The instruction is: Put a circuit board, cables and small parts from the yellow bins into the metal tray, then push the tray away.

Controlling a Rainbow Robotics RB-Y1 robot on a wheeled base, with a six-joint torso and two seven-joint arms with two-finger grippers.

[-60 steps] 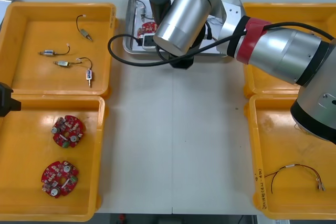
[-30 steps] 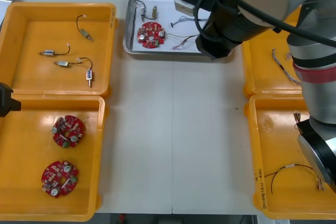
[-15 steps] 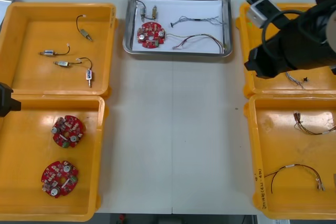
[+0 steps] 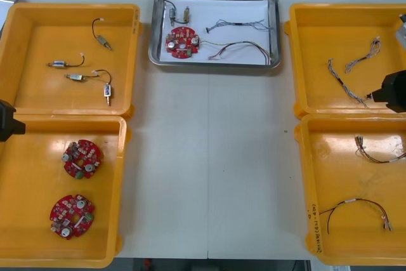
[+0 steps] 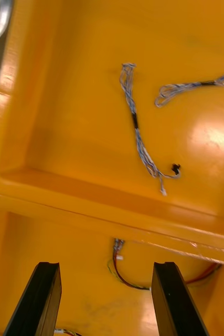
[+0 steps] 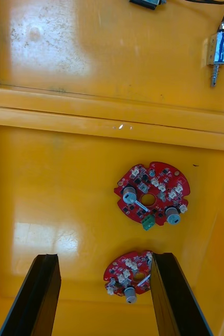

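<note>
While its black fingers stand apart with nothing between them, the right hand hangs over the wall shared by the two right yellow bins, and the front view puts it at the right edge of the counter. That wall stands between the hand and two twisted blue and white cables in the far bin. Between the fingers, in the near bin, curls a red and yellow cable.

The left hand, its fingers likewise apart and empty, hangs above the near left bin. Two round red boards lie there, and a small metal part sits past the bin's far wall.

From the front, the metal tray stands at the counter's far middle, well apart from both hands. On its white inside it holds one circuit board, thin cables and small parts.
</note>
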